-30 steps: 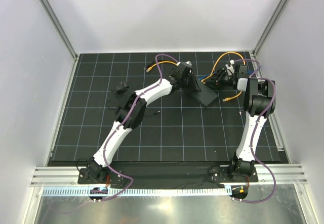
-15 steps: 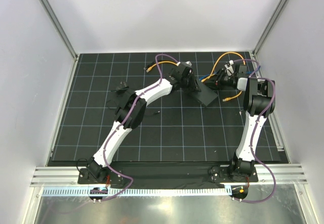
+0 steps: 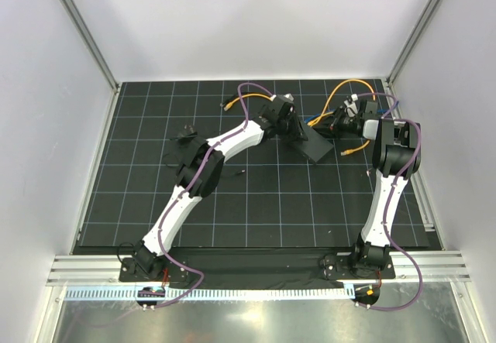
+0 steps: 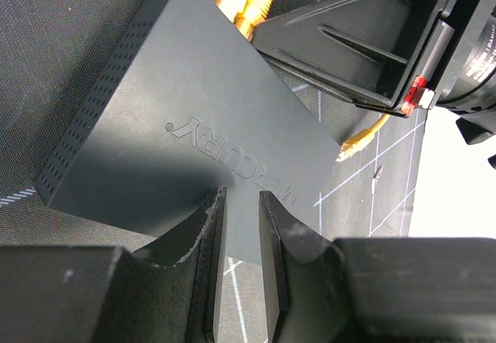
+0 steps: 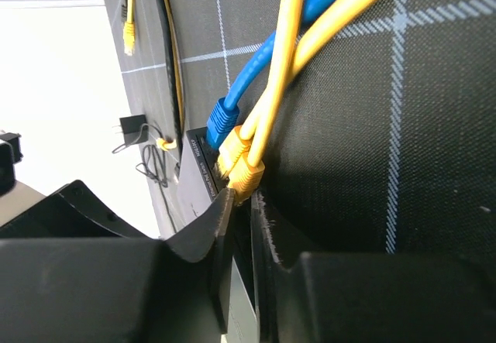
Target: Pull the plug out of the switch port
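Observation:
The switch (image 3: 319,149) is a flat matte-black box on the mat; the left wrist view shows its embossed top (image 4: 194,142). Two yellow plugs (image 5: 244,169) and a blue plug (image 5: 221,118) sit in ports in its edge (image 5: 198,161); they also show in the left wrist view (image 4: 248,6). My left gripper (image 3: 298,131) rests its tips (image 4: 240,204) on the box top, jaws nearly together with nothing between them. My right gripper (image 3: 339,120) has its jaws (image 5: 246,197) closed on the lower yellow plug at the port.
A small black adapter with thin wire (image 3: 184,134) lies at the left of the mat. Loose yellow cable ends lie at the back (image 3: 231,104) and right of the switch (image 3: 349,151). Yellow and blue cables loop behind the right gripper. White walls enclose the mat.
My right gripper has closed its jaws, and the yellow cable loop behind it has stayed in place. The left arm and switch have stayed put.

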Robot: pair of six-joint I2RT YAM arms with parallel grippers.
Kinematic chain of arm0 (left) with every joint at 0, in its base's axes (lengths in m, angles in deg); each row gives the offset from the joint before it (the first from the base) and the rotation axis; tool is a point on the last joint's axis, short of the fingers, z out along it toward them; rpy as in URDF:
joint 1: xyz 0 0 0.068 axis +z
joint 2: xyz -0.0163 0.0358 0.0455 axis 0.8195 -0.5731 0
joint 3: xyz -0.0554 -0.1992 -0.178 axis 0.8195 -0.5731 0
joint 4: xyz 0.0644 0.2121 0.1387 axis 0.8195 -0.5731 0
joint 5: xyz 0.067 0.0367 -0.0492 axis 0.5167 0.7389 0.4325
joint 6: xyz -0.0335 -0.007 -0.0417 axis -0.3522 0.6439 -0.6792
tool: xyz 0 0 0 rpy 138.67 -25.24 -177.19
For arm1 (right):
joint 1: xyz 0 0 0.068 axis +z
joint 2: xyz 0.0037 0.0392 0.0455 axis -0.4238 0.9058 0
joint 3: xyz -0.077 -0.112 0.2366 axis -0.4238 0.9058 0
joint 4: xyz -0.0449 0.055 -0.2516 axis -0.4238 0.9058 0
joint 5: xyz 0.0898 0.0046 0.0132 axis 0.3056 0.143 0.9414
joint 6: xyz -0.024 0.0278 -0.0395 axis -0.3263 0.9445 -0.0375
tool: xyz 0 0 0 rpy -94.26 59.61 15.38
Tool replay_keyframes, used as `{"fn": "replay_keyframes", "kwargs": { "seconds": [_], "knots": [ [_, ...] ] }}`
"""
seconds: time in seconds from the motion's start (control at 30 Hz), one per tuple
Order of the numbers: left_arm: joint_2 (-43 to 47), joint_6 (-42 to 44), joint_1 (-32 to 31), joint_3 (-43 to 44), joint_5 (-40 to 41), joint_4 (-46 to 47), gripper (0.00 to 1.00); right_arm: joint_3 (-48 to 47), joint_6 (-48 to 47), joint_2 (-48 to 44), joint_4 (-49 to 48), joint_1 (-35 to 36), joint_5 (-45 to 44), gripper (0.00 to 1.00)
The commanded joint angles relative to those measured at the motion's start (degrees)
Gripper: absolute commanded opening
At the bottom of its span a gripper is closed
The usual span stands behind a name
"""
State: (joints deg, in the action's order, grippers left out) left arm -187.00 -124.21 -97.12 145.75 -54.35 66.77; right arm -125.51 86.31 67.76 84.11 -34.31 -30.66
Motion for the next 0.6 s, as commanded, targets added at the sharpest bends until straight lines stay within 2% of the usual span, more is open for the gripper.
{"fn": "replay_keyframes", "kwargs": {
  "seconds": [0.0,0.07,0.2,0.57],
  "knots": [
    [-0.05,-0.42,0.07,-0.17,0.40,0.75,0.27,-0.38,2.37,2.09,-2.35,0.71,-1.09,0.16],
    [-0.05,-0.42,0.07,-0.35,0.40,0.84,0.27,-0.20,3.17,2.00,-3.06,0.97,-1.53,0.13],
    [0.04,-0.33,0.07,-0.61,0.40,0.76,0.27,1.55,5.89,0.78,-7.01,1.24,-2.76,0.02],
    [0.56,-0.42,0.25,-1.67,0.75,0.84,0.26,4.81,7.73,-3.71,-10.44,0.18,-7.59,0.01]
  ]
}}
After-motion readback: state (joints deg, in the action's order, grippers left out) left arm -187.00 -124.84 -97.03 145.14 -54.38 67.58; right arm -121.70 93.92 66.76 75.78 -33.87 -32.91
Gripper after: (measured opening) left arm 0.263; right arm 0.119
